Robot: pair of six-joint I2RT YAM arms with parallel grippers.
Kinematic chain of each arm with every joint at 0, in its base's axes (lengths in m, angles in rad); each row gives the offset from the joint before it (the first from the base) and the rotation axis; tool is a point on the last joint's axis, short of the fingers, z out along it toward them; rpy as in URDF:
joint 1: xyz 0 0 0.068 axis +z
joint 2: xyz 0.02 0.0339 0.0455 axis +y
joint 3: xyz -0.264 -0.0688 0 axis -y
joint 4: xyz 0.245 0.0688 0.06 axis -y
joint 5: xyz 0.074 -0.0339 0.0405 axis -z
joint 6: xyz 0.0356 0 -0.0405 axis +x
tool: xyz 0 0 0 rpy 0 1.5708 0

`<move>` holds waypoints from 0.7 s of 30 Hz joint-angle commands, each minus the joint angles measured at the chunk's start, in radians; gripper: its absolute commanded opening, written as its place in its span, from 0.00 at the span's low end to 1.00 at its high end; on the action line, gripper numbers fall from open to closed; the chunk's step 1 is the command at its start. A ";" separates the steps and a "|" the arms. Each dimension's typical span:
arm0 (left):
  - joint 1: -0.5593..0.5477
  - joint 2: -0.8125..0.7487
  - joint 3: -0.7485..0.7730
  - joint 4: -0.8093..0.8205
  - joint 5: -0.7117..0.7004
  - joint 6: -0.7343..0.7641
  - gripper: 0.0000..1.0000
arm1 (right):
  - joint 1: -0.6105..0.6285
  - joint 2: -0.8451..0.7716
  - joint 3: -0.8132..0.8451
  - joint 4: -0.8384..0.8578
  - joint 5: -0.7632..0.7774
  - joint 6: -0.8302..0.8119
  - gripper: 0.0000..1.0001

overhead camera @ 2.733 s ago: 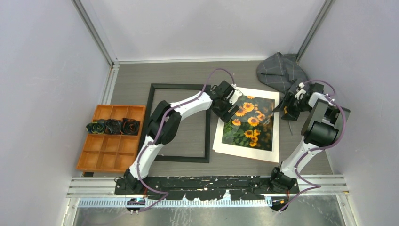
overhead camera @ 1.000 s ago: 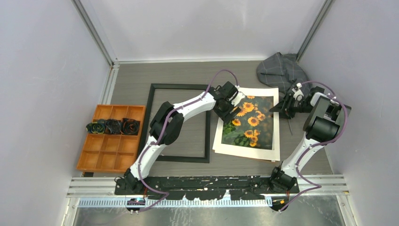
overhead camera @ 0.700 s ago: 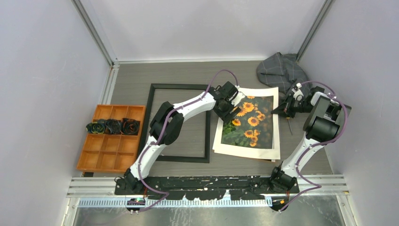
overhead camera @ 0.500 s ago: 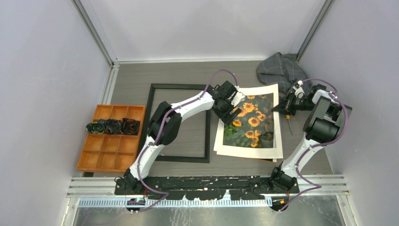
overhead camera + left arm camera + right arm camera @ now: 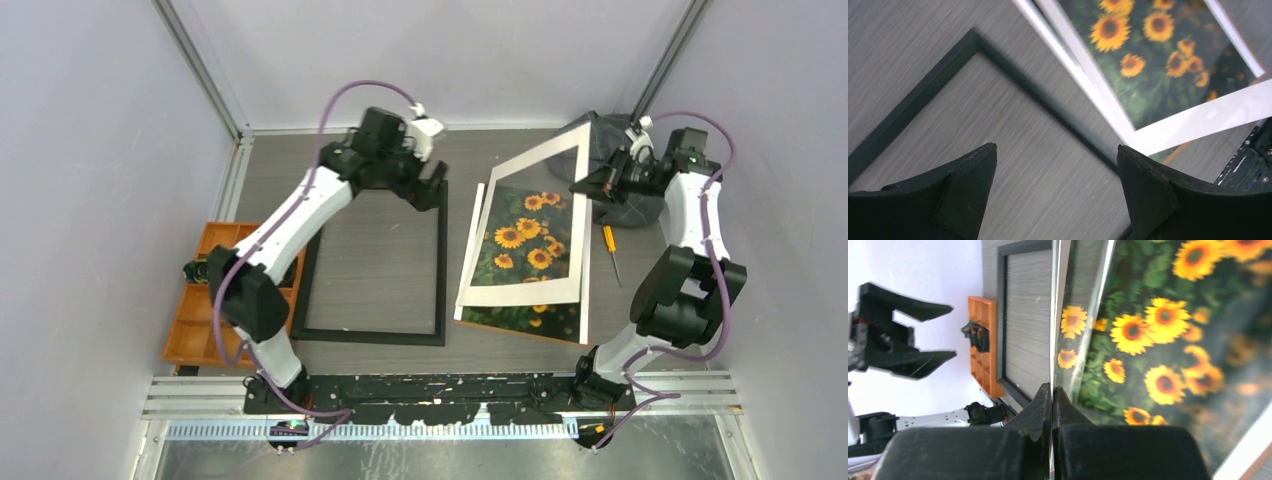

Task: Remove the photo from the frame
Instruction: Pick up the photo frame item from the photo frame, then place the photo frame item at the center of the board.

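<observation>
Toward 5 o'clock on the worktop, the photo lies flat just beside the black frame, its near strip showing below the white mat. Farther back, at 2 o'clock, the right gripper is clenched on the mat's raised right edge. At 12 o'clock the left gripper hangs released above the frame's far right corner.

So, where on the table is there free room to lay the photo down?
The widest bare patch is the table inside the black frame, bordered by its four sides. A narrow strip lies between the frame's near side and the arm bases. The right is crowded: white mat held by the right gripper, photo, screwdriver, grey cloth.
</observation>
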 commanded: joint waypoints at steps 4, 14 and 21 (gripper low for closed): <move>0.298 -0.246 -0.323 0.058 0.113 0.046 0.93 | 0.171 -0.142 0.127 0.221 0.043 0.358 0.01; 0.727 -0.451 -0.583 0.129 0.310 0.025 0.94 | 0.364 -0.127 0.300 0.439 0.101 0.664 0.01; 0.818 -0.463 -0.595 0.140 0.338 0.023 0.94 | 0.511 -0.119 0.324 0.607 0.116 0.823 0.01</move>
